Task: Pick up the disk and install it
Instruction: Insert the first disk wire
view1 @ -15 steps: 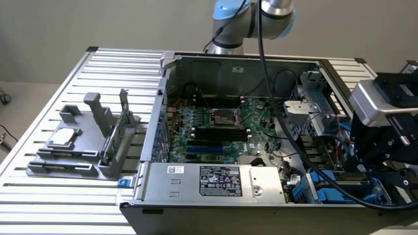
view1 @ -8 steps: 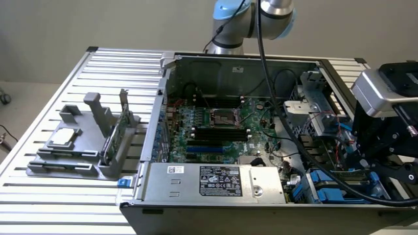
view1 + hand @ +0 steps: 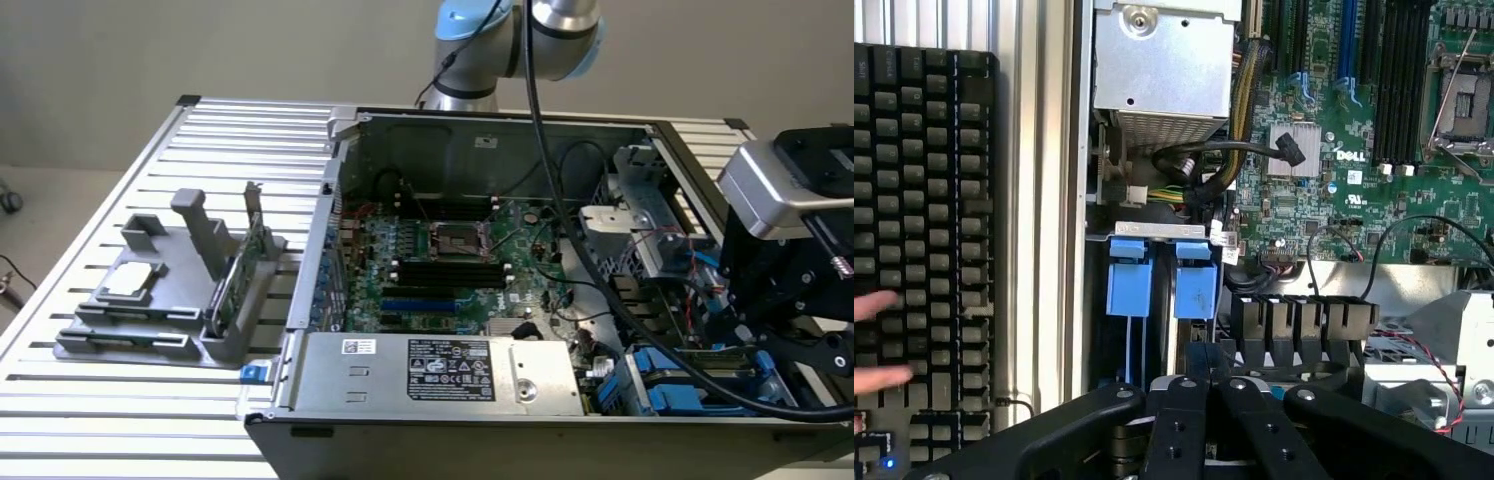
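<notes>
A slatted table [image 3: 107, 420] carries the open computer [image 3: 467, 140]. The end effector [image 3: 1204, 368], closed on nothing, is near the disk [image 3: 1196, 288]; a crooked push may jam it.

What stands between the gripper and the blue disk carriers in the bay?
Nothing visible. The shut gripper hangs just by the blue disk carrier nearer the motherboard; black cables lie past the carriers, not between.

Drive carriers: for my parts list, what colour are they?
Drive carriers: bright blue, best in the wrist view.
</notes>
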You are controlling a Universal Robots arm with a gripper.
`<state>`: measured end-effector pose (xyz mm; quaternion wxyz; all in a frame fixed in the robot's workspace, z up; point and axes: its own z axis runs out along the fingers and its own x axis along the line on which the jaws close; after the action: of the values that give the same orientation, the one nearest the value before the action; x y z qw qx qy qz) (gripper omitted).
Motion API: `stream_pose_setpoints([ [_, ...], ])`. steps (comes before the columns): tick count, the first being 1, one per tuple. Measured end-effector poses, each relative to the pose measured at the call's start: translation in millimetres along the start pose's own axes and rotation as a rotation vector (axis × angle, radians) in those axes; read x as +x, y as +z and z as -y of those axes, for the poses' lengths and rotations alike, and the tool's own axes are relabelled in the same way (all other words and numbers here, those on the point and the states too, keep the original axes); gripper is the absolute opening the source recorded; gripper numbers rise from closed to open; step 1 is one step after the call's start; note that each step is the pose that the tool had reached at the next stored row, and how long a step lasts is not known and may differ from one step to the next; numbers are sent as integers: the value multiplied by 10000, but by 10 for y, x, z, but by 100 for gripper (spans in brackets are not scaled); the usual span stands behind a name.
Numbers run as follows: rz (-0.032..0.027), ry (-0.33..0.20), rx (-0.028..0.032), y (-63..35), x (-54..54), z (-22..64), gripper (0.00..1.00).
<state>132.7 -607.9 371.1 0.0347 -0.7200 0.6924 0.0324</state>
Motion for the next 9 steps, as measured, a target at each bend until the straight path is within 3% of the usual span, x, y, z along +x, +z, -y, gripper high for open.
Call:
stream_pose_setpoints([
  [9,0,0,0,0,0,0,12],
])
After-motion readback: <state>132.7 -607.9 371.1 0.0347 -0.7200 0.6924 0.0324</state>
